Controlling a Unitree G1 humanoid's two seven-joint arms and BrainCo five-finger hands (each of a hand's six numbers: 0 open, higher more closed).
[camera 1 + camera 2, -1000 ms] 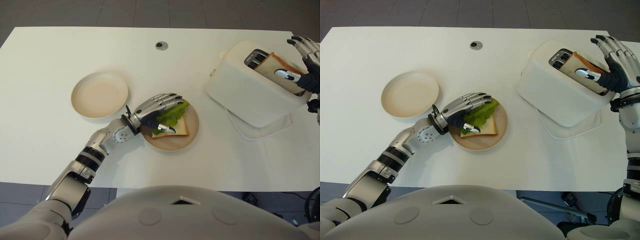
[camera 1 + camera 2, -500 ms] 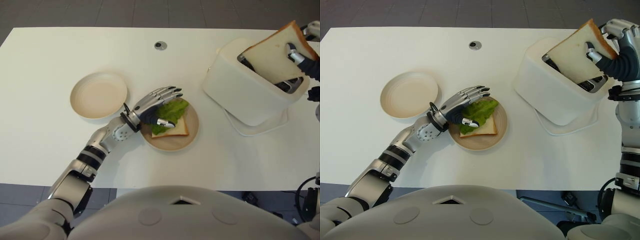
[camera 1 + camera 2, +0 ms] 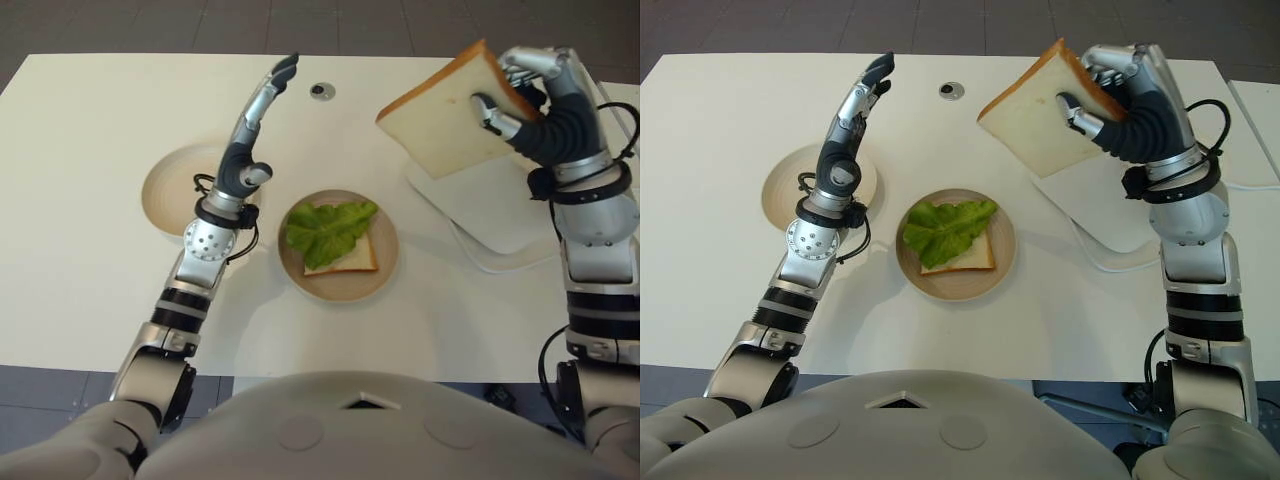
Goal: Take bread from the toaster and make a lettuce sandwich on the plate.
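Near the middle of the table (image 3: 90, 110), a little toward its front edge, a tan plate (image 3: 340, 291) is carrying one slice of bread (image 3: 352, 262) with a leaf of lettuce (image 3: 325, 225) lying over its top and left part and spilling past the crust. Toward the right far corner the right hand (image 3: 548, 105) is gripping a second slice of bread (image 3: 440, 125) with its fingers curled around the slice's right edge, holding it tilted in the air above the white toaster (image 3: 480, 200); slice and hand together are hiding most of the toaster, so its slots cannot be seen. The left hand (image 3: 247, 145) is standing upright in the air just left of the plate, its fingers stretched out straight toward the far edge and holding nothing, and its wrist is covering the right rim of an empty cream dish (image 3: 165, 195) sitting left of the plate. A small round metal fitting (image 3: 320, 91) is sitting in the tabletop close to the far edge, between the two hands.
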